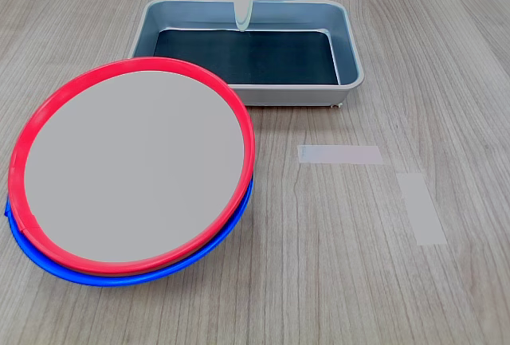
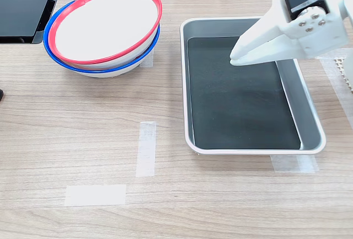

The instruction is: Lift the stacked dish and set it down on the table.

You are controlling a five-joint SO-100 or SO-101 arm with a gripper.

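Red-rimmed dish [image 1: 131, 171] sits nested on top of the blue-rimmed plate [image 1: 119, 275], and you can see only a crescent of blue peeking out beneath it in both exterior views. The pair rests on the wood-grain surface [image 1: 335, 281], at the first exterior view's left and at the upper left of the second exterior view [image 2: 105, 24]. The red dish lies slightly askew on the blue one, tipped a little rather than seated flush.

Your claw [image 2: 238, 58] hangs above the grey tray [image 2: 190, 84], well apart from the dishes. In the second exterior view its white fingers [image 2: 265, 43] taper together to a point with no gap showing between them, and nothing is in its grip. In the first exterior view you only get the tip [image 1: 241, 10] dipping in from the top edge over the tray's far wall [image 1: 239, 12].

The tray has a dark bottom and holds nothing. Two pale tape strips [image 1: 340, 154] lie on the surface just beside it, one running across and one at an angle [image 1: 421, 208] in the first exterior view. A dark flat object [image 2: 25, 7] occupies the second exterior view's upper left corner.
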